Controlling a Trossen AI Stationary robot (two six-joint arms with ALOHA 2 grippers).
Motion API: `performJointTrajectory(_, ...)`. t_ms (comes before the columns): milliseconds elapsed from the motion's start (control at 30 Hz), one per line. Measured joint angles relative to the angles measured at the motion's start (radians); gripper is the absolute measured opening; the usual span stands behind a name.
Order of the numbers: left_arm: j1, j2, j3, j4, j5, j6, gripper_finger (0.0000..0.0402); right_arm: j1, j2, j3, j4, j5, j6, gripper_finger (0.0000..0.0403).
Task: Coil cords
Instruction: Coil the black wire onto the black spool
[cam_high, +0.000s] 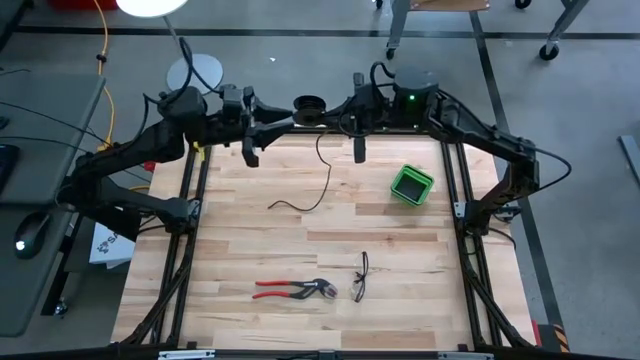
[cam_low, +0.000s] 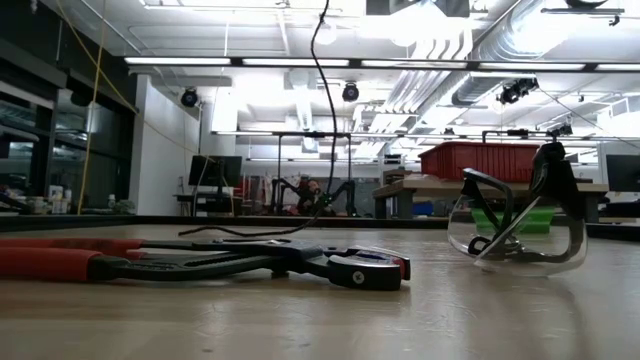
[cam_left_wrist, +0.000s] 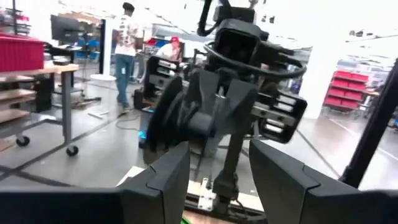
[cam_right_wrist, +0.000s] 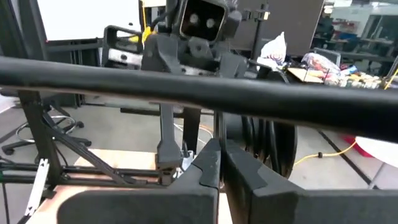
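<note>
The black cord reel (cam_high: 310, 104) hangs high over the table's far edge, between my two grippers. Its thin black cord (cam_high: 322, 170) drops from it, and the loose end (cam_high: 278, 206) lies on the wood; the low view shows the cord (cam_low: 326, 110) hanging down. My left gripper (cam_high: 284, 113) stands open just left of the reel, touching nothing. In its wrist view the open fingers (cam_left_wrist: 161, 180) frame the reel (cam_left_wrist: 163, 127), seen edge-on. My right gripper (cam_high: 335, 107) is shut at the reel's right side, and the reel (cam_right_wrist: 268, 140) shows just past its fingertips. My right gripper comes at the reel level from the table's right, its two fingers (cam_right_wrist: 211, 165) shut together. The reel stays lifted clear of the table, on edge, with the cord hanging slack below it. Which part of the reel the fingertips have cannot be told.
A green box (cam_high: 411, 184) sits on the table's right half. Red-handled pliers (cam_high: 293, 290) and safety glasses (cam_high: 360, 277) lie near the front edge. The black frame rails (cam_high: 455, 180) run along the table's sides. People (cam_left_wrist: 129, 43) stand in the room beyond.
</note>
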Motion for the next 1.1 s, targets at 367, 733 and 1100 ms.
performJointTrajectory(367,-0.001,0.016,0.000,-0.003,0.052,0.001,0.0152,0.000,0.000,0.000,0.020,-0.027,0.031,0.0000)
performJointTrajectory(733,-0.001,0.016,0.000,0.018,0.033,0.020,0.0076,0.000,0.000,0.000,0.036,-0.053,0.069,0.0000)
performJointTrajectory(1100,-0.002,0.029,0.001,0.024,0.003,-0.025,0.0002,0.000,0.000,0.000,0.053,-0.054,0.104,0.0000)
